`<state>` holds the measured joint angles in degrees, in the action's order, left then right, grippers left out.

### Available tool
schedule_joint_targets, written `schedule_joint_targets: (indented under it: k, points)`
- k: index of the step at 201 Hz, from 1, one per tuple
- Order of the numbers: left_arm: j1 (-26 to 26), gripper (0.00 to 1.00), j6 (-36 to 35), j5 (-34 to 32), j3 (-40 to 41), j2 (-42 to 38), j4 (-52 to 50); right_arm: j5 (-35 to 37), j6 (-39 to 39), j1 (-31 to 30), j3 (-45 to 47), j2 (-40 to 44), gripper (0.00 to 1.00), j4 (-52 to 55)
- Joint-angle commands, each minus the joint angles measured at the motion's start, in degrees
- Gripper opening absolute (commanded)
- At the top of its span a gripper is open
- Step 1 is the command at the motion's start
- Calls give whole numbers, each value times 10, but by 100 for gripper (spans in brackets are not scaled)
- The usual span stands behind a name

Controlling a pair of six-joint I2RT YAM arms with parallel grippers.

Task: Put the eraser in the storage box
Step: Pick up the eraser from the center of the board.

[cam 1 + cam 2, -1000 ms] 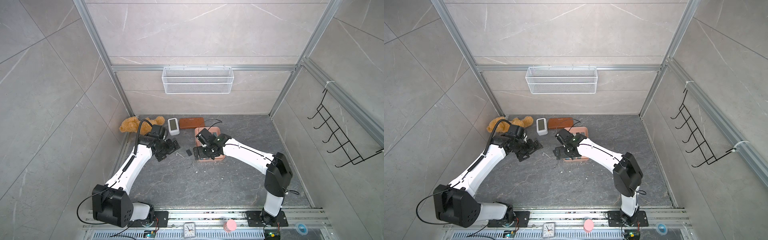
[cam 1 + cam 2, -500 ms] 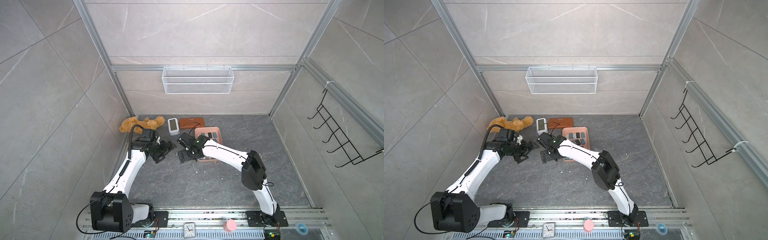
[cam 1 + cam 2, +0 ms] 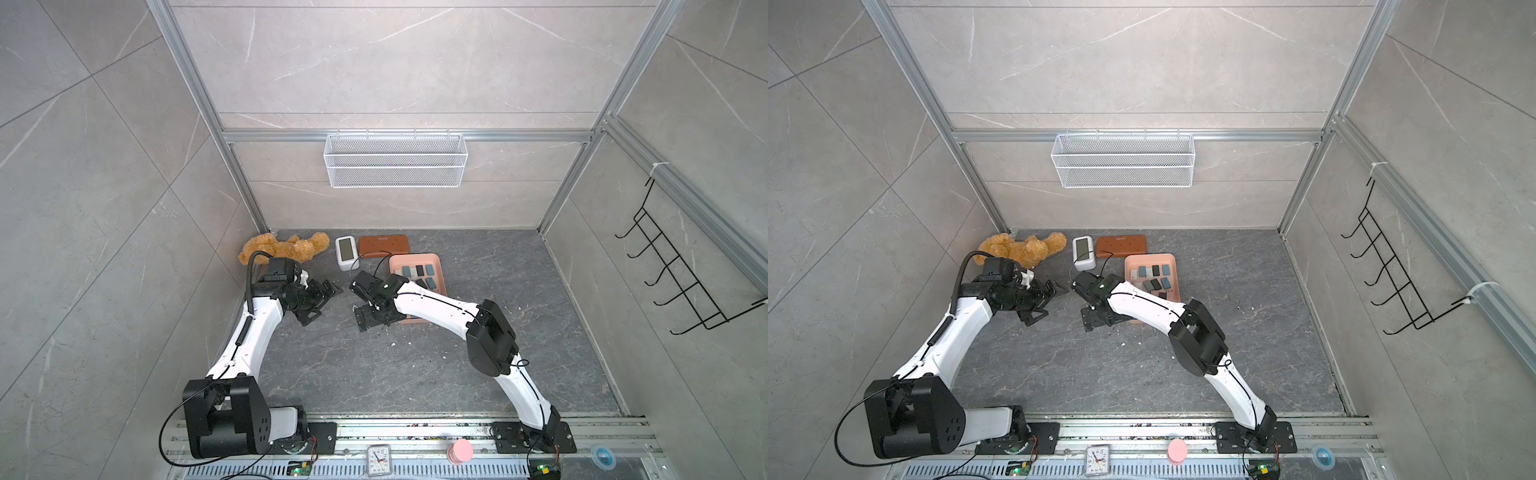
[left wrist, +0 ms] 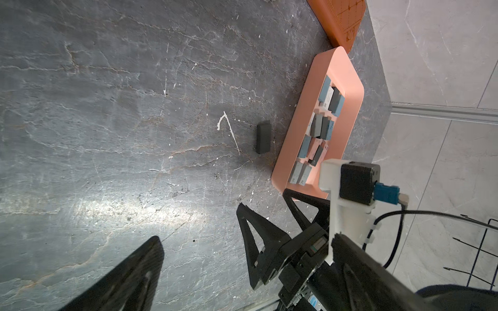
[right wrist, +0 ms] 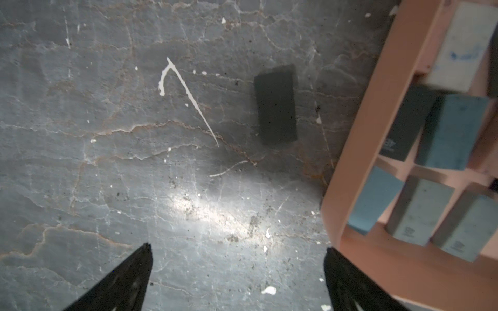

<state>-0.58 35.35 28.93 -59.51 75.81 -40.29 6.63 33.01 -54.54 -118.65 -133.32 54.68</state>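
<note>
While nothing is gripped, eraser (image 5: 276,105): dark block flat on the tabletop (image 5: 107,161), just left of the storage box (image 5: 358,150), apart from it.
Right gripper (image 5: 237,247): jaws spread, empty; should be centred across the block's narrow width before closing.
Left gripper (image 3: 320,303): jaws spread, empty; best held clear.

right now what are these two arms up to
Two robot arms are tidying erasers into the pink storage box, which already holds several other erasers. One dark eraser lies on the table just outside the box, clear of its rim. The right hand is open near it, pointed its way, gripping nothing yet. The left hand is open too, off to the side and empty.
</note>
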Motion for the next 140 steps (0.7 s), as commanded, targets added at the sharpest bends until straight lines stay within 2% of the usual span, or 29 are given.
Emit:
schedule_joint_targets:
  k: [1,27,95,113,140]
  points:
    - [-3,99,-16,16,8,-9,-4,0,-8,-4,-65,-40,100,43]
    - [-7,99,-21,12,8,-9,-9,4,-25,-3,-166,-98,100,96]
    - [-21,99,-28,4,-9,2,-25,2,-32,28,-510,-286,97,252]
    - [-23,99,-29,5,-11,5,-27,0,-39,36,-522,-295,96,259]
    - [-24,99,-31,4,-10,11,-26,4,-49,45,-461,-272,95,236]
